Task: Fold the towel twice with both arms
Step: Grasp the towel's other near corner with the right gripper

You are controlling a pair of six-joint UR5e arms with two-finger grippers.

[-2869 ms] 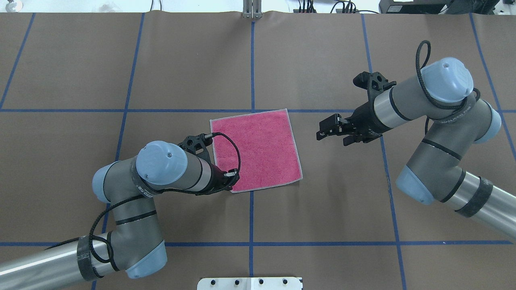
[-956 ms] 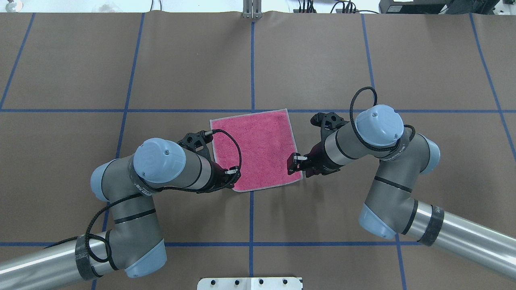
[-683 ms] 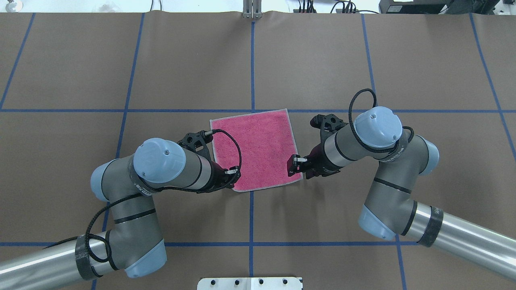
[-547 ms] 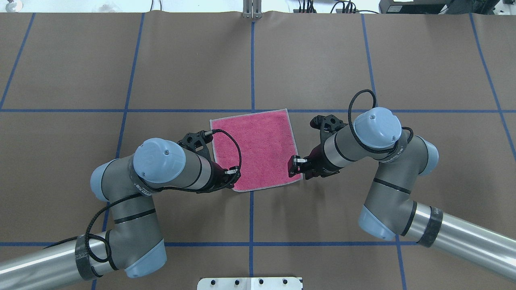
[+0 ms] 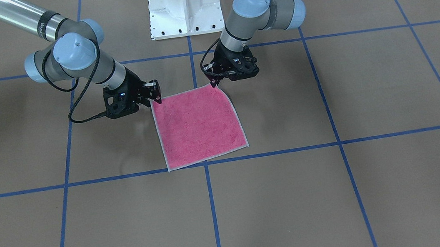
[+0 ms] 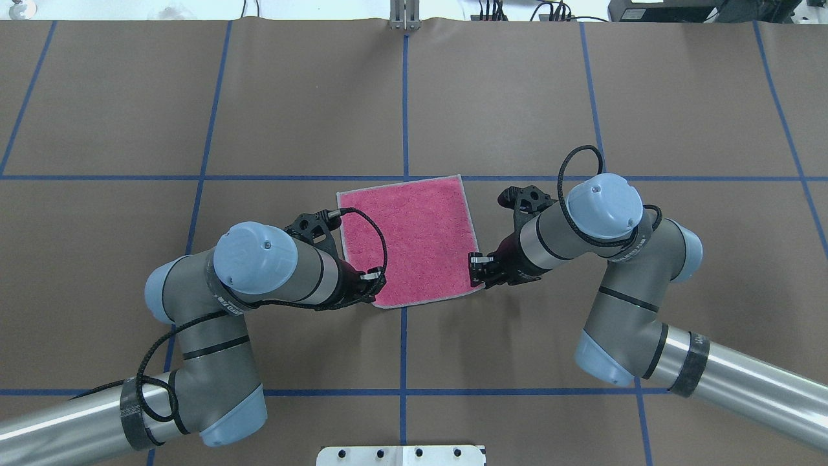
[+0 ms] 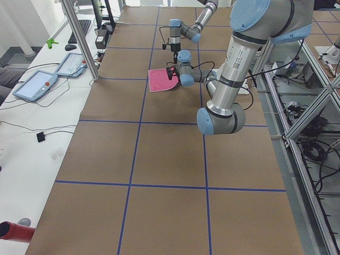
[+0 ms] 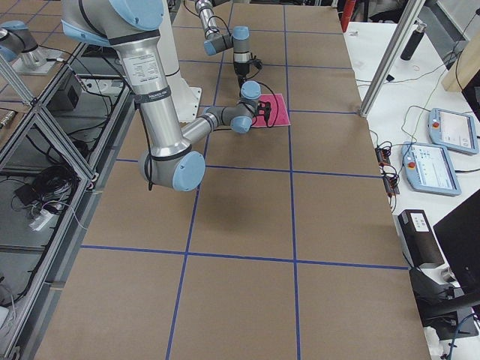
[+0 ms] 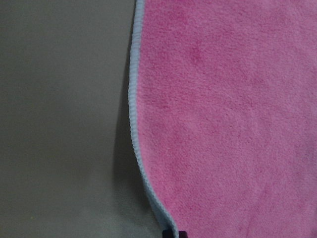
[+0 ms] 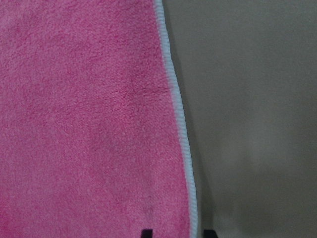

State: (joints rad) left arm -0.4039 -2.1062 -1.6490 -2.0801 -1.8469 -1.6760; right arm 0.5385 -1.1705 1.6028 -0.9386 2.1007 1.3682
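Overhead exterior: brown table point(image 6: 517, 97), blue tape grid point(image 6: 405, 97); pink towel point(image 6: 414, 239) midway

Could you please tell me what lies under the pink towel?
The towel rests on the brown table cover; anything beneath it is hidden, as is its underside.

counter point(image 6: 517, 97) covered in brown sheet, blue tape grid point(image 6: 405, 97). far side: white bench point(image 7: 32, 122) with teach pendants point(image 7: 34, 85), keyboard point(image 7: 83, 26), aluminium post point(image 7: 79, 40). cables point(image 7: 313, 151) on floor past the near edge.
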